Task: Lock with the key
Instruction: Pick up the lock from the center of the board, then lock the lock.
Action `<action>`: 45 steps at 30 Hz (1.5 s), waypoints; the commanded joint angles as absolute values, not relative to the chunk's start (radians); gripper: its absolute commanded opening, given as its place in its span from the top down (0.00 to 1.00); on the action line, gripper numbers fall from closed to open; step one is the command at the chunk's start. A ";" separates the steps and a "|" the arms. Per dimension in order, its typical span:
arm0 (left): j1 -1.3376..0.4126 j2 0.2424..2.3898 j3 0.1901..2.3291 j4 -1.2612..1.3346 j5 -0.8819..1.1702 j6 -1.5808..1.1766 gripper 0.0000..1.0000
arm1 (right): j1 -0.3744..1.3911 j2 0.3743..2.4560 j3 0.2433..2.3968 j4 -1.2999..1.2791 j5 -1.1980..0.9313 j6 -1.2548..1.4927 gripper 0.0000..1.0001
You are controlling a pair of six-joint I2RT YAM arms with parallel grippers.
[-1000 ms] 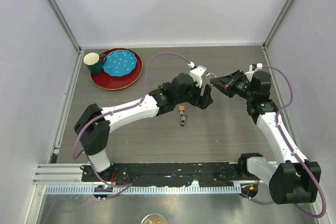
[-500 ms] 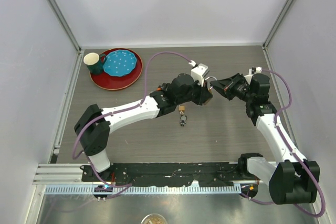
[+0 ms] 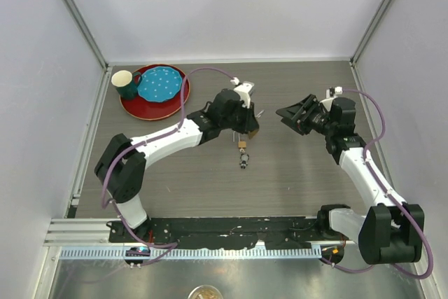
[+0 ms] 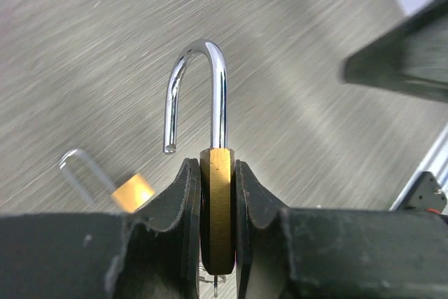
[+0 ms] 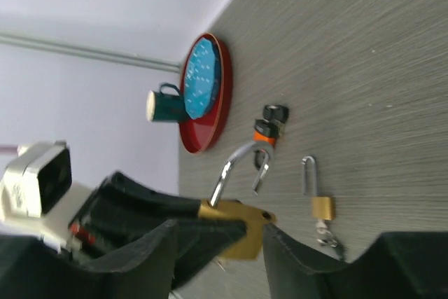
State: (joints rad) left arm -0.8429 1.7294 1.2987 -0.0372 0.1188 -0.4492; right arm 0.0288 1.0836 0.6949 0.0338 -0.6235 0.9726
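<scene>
- Left wrist view: a small brass padlock with a shiny silver hoop [image 4: 218,215] is gripped by its flat sides between the black fingers of the left gripper [image 4: 218,176], which is closed tight on it.
- The padlock is held up over the grey wood-look table [image 4: 84,47], with its hoop pointed away from the gripper.
- The hoop is seen to be open: one end is set in the brass body and the other end is hung free in the air.
- A second small brass padlock [image 3: 242,145] is laid on the table just beside the left gripper, its hoop open too. A little bunch of keys [image 3: 243,162] is seen touching its near end.
- The right gripper [image 3: 291,114] is spread wide and nothing is held in it. It is pointed at the held padlock, near it but apart.
- The job is judged to be at an early stage: the lock is held ready, but the hoop is not pushed shut.
- Whether a key is in the held padlock cannot be told, as its bottom is hidden by the fingers.
- Left to be done, it is thought: the hoop must be pressed in and a key turned.
</scene>
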 commanded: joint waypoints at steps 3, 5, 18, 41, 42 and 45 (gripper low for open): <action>-0.735 1.637 1.316 -0.147 0.261 -0.468 1.00 | 0.028 1.138 0.759 0.026 -0.695 0.750 0.27; -0.732 1.634 1.365 -0.251 0.311 -0.437 1.00 | 0.028 1.150 0.775 0.051 -0.733 0.697 0.19; -0.732 1.545 1.499 -0.555 0.742 -0.265 1.00 | 0.063 1.178 0.790 0.342 -1.018 0.723 0.12; -0.703 1.477 1.454 -0.420 0.851 -0.339 1.00 | 0.230 1.028 0.716 0.212 -1.127 0.629 0.39; -0.703 1.473 1.448 -0.396 0.853 -0.347 1.00 | 0.230 1.026 0.715 0.213 -1.126 0.630 0.40; -0.701 1.465 1.434 -0.362 0.862 -0.367 1.00 | 0.230 1.032 0.715 0.215 -1.132 0.630 0.44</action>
